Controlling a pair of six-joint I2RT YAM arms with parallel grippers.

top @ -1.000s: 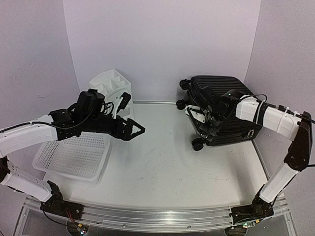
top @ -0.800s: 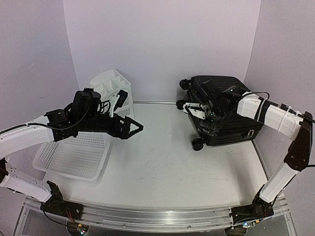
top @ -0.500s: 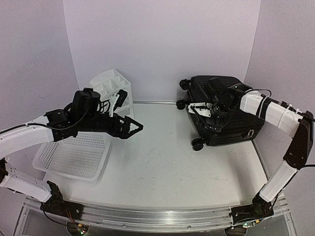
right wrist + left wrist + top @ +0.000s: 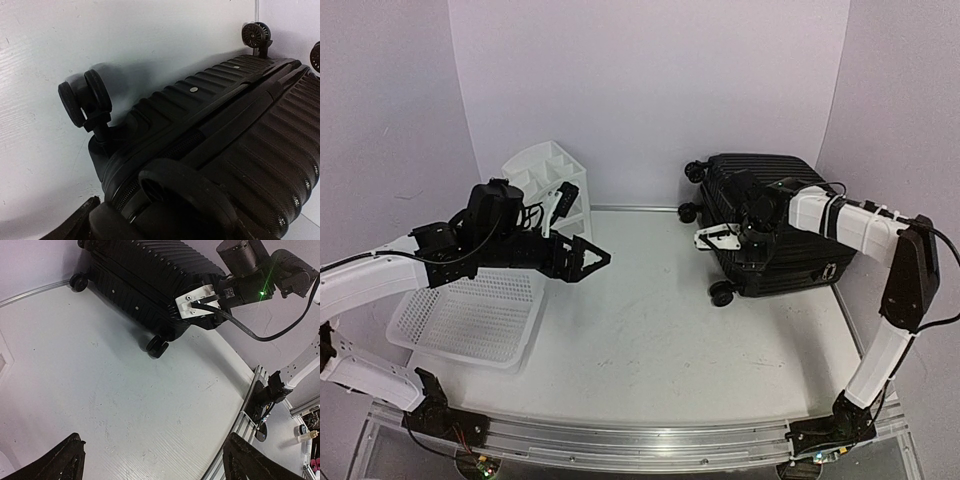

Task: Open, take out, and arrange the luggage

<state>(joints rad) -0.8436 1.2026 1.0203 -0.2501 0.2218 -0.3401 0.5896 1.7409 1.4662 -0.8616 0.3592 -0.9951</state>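
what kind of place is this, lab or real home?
Likely a robot lab cell: white table walled by blank panels, mounting rail at its near edge, staged luggage and mesh basket.

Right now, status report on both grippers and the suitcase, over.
Left gripper open over the table. Right gripper at the suitcase edge, grip unclear. Suitcase closed, lying flat. Basket far left.

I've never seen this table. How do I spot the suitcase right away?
Look at the white table, then to its far right corner. There sits the large black ribbed hard-shell suitcase with little caster wheels. Unlike the white plastic mesh basket and small white drawer unit on the left, it is black and the biggest thing there.
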